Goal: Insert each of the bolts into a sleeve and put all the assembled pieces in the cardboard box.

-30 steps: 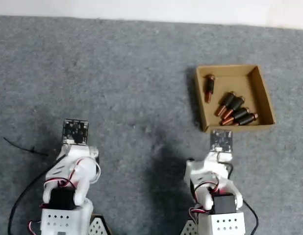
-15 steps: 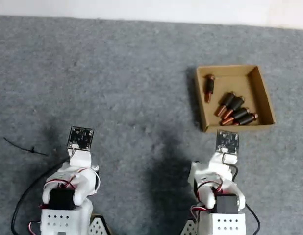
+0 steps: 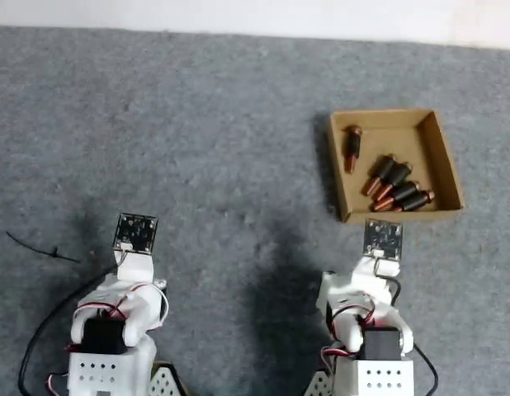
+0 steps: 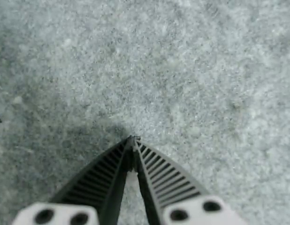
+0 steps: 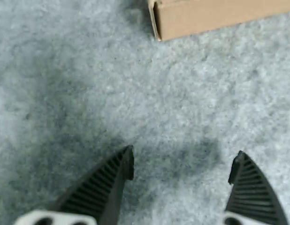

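Shallow brown cardboard box at two o'clock on grey carpet, black-sleeved, copper-tipped assembled pieces inside, one alone at ten o'clock, three or four clustered at five, left gripper clenched empty, right gripper released.

Matt cardboard box, rough grey carpet

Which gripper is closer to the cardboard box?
Right. The right gripper sits just short of the cardboard box; the left gripper is well off to its left side.
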Tool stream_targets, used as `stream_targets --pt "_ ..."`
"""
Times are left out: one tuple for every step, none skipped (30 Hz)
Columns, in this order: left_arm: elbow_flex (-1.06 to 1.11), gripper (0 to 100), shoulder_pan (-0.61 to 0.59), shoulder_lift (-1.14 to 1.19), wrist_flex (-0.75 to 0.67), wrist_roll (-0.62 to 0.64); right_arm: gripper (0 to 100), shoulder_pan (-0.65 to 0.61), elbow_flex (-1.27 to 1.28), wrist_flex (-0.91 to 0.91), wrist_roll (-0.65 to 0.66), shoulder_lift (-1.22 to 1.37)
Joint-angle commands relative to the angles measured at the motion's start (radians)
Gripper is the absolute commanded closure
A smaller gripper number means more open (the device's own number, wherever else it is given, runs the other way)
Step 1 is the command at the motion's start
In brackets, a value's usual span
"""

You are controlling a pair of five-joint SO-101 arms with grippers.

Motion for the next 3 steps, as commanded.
stream_targets --pt "0.021 99 -0.013 -0.002 0.003 -0.002 69.8 0.010 0.147 0.007 -0.008 -0.012" --pt "0.021 99 -0.013 -0.002 0.003 -0.002 69.8 0.010 0.147 0.007 -0.008 -0.012" --pt "0.021 99 -0.013 -0.002 0.003 -0.002 69.8 0.010 0.147 0.007 -0.008 -0.012"
